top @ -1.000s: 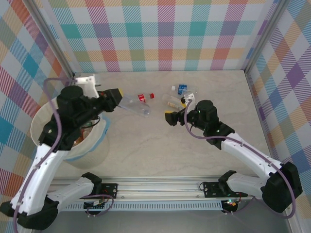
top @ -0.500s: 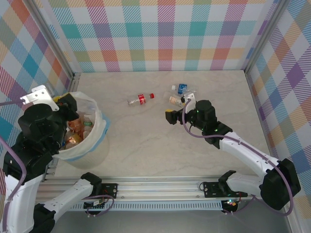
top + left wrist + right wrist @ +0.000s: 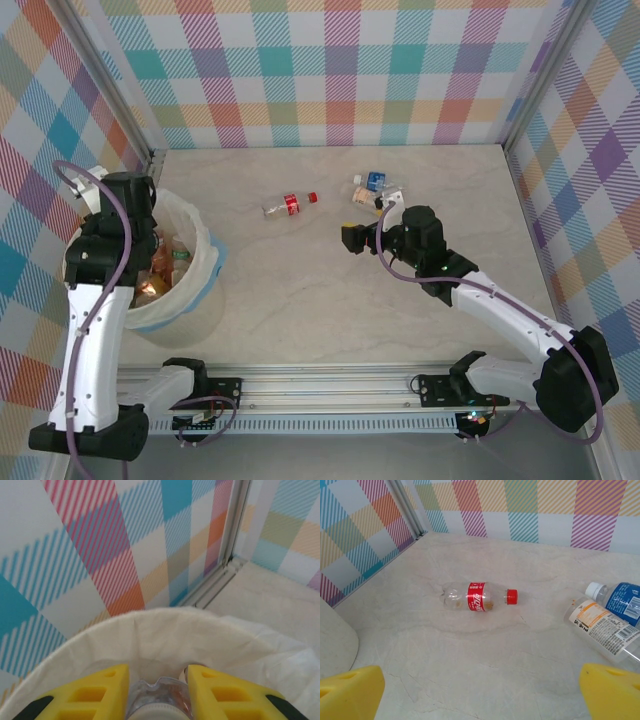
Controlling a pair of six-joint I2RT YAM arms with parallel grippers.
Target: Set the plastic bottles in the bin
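Checked walls [image 3: 75, 555] behind, left end effector [image 3: 157, 677] grips 1 bottle [image 3: 157, 697] over the bin [image 3: 150, 622], so just open wide; right end effector [image 3: 481, 695] gapes empty.

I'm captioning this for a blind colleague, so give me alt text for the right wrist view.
A clear bottle with a red label and red cap lies on its side on the pale table, ahead of the right gripper, whose yellow fingers stand wide open. Two more lie at the right edge: a blue-labelled bottle and an orange-labelled bottle.
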